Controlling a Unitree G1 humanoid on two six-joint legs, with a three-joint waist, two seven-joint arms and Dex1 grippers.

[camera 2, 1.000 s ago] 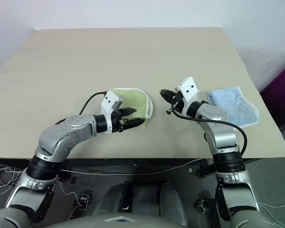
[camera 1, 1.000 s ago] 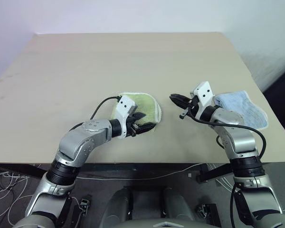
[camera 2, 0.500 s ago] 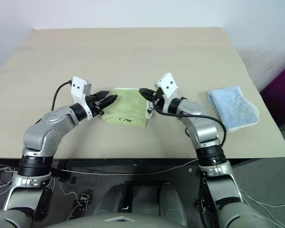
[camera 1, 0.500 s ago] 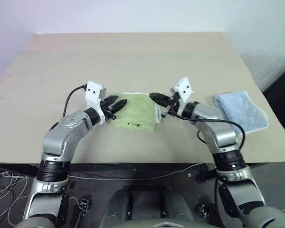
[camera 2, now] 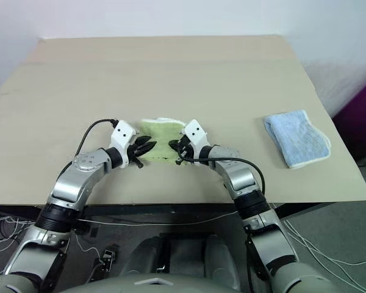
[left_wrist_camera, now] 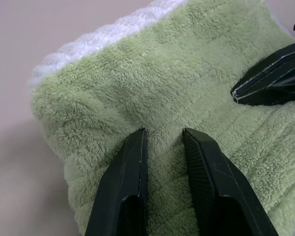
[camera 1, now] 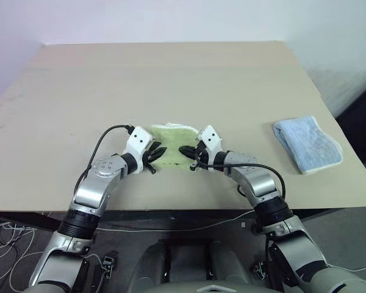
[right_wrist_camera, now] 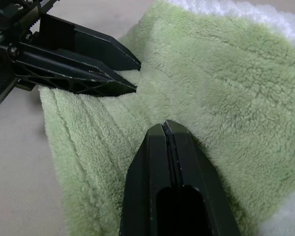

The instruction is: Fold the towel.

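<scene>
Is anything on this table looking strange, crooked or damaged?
Nothing stands out. The green towel lies folded in a compact bundle on the table, and the blue cloth lies folded apart near the right edge.

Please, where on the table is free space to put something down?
Free: the far half of the table beyond the towel, and the stretch between towel and blue cloth. Crowded: the near middle, where the left end effector and right end effector meet on the towel.
</scene>
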